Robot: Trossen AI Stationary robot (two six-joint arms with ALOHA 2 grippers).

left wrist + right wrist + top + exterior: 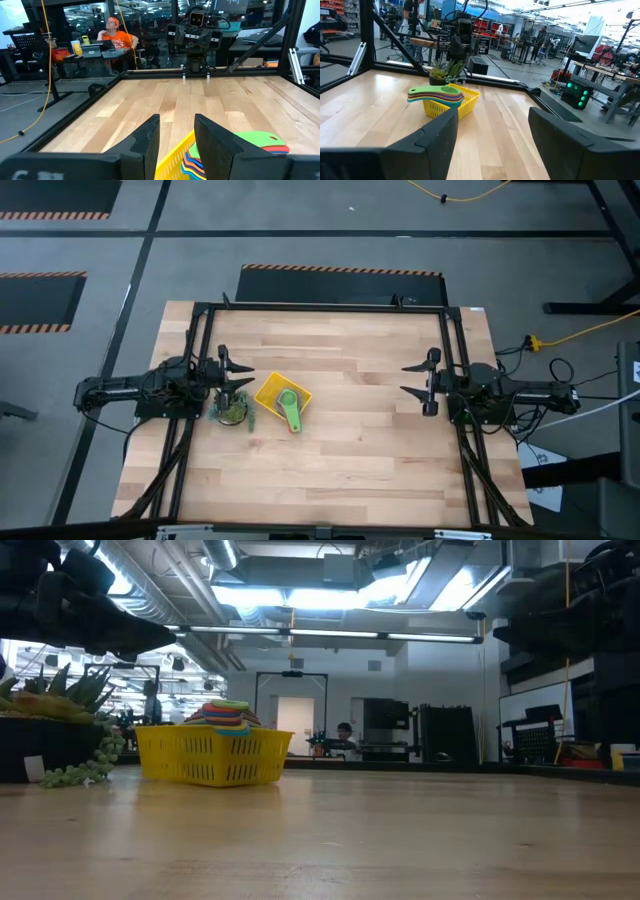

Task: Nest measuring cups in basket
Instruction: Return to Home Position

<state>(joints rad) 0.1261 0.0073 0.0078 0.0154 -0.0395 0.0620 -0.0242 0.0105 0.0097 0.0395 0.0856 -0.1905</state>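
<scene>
**Item: measuring cups**, nested in 1 stack with the green cup on top. Red, orange and blue rims show beneath it in the wrist views; the number of cups cannot be told. The flat handles fan out together and overhang 1 rim of the basket.

**Holder: basket**, bright yellow, rectangular, with low slotted walls. It sits on the table, turned corner-on to the table's edges.

**Location:** just ahead of the left pincer and slightly to 1 side, near it but apart. It is well apart from the right pincer, across the table's width.

**Pincers:** both are released, fingers spread and grasping nothing. Each is raised off the wood near its own side of the table.

**Neighbour:** a small potted plant stands just beside the basket, below the left pincer.

**Edges and room:** a black frame borders the table's far and side edges. A broad stretch of bare wood runs from the basket to the right pincer, and more toward the near edge.
</scene>
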